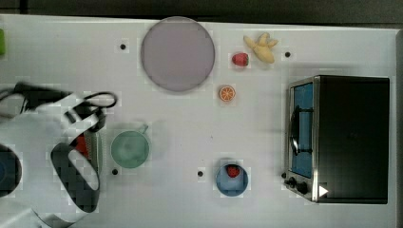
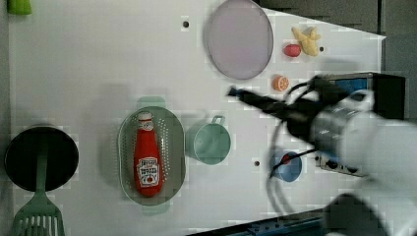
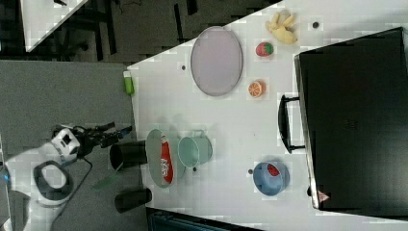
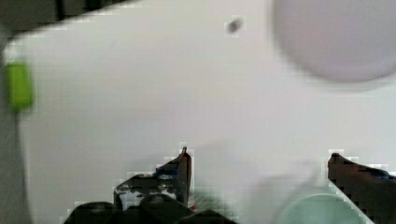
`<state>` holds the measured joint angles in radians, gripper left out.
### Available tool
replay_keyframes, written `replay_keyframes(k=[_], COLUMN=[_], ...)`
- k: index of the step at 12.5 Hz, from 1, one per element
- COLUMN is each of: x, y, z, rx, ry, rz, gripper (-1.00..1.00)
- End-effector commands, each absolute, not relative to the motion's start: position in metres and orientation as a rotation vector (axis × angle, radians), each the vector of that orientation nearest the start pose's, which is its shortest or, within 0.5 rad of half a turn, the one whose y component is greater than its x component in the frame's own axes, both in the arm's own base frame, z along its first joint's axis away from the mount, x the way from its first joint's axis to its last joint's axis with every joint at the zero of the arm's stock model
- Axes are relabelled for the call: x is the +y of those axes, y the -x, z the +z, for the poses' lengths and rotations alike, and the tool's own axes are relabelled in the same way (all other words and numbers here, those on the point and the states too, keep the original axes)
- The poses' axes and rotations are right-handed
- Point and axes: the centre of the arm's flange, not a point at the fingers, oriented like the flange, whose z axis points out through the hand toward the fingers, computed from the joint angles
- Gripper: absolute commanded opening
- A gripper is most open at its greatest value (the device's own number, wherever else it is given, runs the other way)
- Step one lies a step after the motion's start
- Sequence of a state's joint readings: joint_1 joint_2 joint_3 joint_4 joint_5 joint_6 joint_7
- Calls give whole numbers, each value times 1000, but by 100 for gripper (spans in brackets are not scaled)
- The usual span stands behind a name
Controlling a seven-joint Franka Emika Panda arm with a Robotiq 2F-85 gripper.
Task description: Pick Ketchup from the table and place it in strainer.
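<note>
Gripper (image 4: 257, 161) wide open and empty, ketchup (image 2: 147, 156) lying in the strainer (image 2: 176, 147)

Fingers (image 4: 183, 168) stand well apart in the wrist view with nothing between them, bare table (image 4: 116, 93) beyond and a slice of the green cup (image 4: 322, 210) low in the frame. By my reading the placing step is done, since the bottle lies flat on the perforated floor, cap toward the left view's top. All that looks left is for the arm to pull clear without clipping the rim or the cup (image 2: 209, 142) just beside it. Left view gives the whole bottle, label and all; the top view has the arm (image 1: 52, 137) across the strainer, with just a sliver of red (image 1: 81, 145) peeping out. Right view sets the gripper (image 3: 115, 134) off to the right view's left of the strainer (image 3: 153, 149), high and away from it
</note>
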<state>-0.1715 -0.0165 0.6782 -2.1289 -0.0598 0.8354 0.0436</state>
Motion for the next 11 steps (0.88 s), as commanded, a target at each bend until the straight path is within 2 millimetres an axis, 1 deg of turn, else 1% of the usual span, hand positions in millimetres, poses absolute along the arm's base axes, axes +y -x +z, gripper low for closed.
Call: replay_keyframes(k=[1,3,5,6,7,9,11], x=[136,81,35,16,2,-20,-30], y=[-544,-546,-546,-545,-544,-541,-535], z=[480,512,542,554,564,575,576], rx=[883,1005,1082,1120,1137,1187,1266], ry=[2950,2979,2972,2962,2947,2917,2899], rz=[-324,-233,-161,-137,-121,-77,-11], gripper=[100,100,100,100,100,100,100])
